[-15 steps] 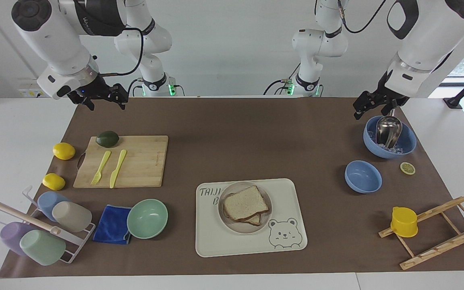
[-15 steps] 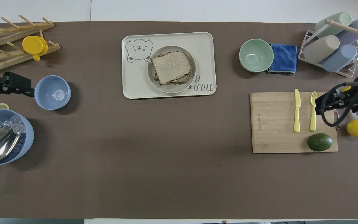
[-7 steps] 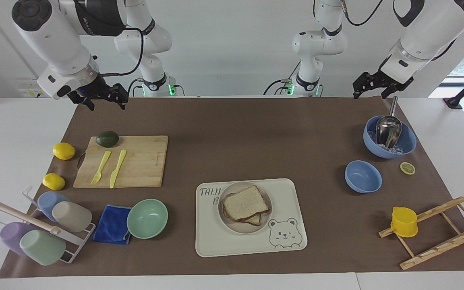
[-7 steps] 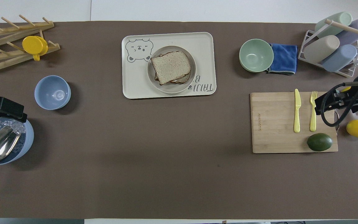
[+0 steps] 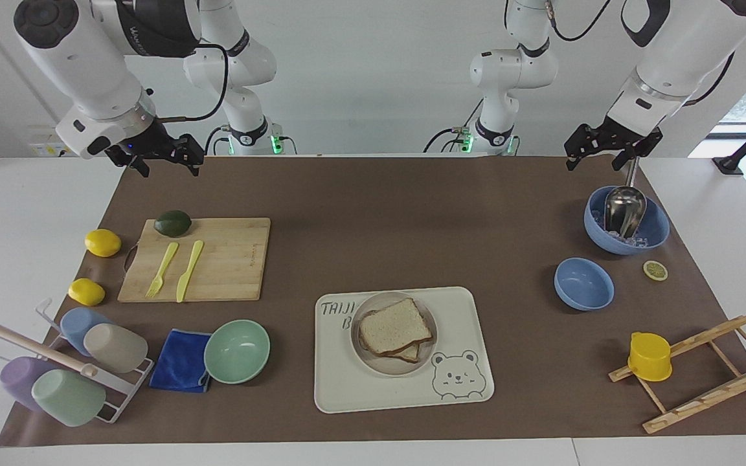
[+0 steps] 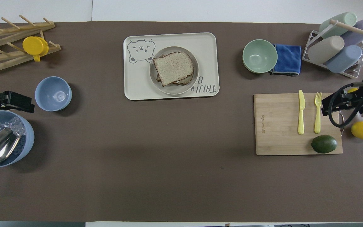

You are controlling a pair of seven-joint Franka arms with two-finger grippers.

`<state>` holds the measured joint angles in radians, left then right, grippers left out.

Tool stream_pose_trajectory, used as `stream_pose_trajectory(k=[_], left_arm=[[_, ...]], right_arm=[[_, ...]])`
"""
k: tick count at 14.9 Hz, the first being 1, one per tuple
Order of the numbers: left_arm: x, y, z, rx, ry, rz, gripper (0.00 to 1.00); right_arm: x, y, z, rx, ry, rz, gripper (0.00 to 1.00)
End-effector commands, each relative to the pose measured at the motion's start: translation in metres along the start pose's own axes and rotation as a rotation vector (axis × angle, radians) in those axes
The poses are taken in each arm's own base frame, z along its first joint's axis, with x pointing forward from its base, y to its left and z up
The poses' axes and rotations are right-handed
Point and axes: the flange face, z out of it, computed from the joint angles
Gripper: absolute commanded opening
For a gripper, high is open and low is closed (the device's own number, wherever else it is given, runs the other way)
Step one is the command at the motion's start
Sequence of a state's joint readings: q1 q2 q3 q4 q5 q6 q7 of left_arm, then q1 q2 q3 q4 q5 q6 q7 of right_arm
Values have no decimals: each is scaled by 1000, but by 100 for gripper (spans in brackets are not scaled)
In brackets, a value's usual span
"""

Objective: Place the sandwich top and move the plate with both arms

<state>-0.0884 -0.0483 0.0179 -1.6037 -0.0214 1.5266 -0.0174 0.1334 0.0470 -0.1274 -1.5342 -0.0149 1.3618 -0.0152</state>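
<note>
The right claw point(image 5: 162, 158) is held high over the counter point(image 5: 373, 194) edge, fully open. The sandwich top point(image 5: 394, 326) is laid on the plate point(image 5: 373, 360), on the tray point(image 5: 463, 310), apparently finished. The left claw point(image 5: 606, 150) is raised likewise, fully open.

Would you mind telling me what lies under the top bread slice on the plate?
Under the sandwich top another slice's edge peeks out, resting on the plate. Any filling between them is covered.
</note>
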Motion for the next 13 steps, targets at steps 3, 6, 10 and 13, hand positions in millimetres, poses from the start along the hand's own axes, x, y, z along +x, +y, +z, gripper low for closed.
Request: stream_pose_trajectory(k=[3, 6, 10, 13], left_arm=[[5, -7, -3, 20, 20, -22, 100], [5, -11, -4, 20, 22, -29, 100], [5, -9, -4, 20, 17, -25, 100], [4, -8, -4, 20, 14, -22, 100]], right_arm=[[-9, 13, -4, 13, -5, 2, 100], [-9, 13, -5, 12, -3, 3, 100], [-9, 12, -5, 11, -3, 1, 100], [-9, 13, -5, 12, -3, 3, 100]])
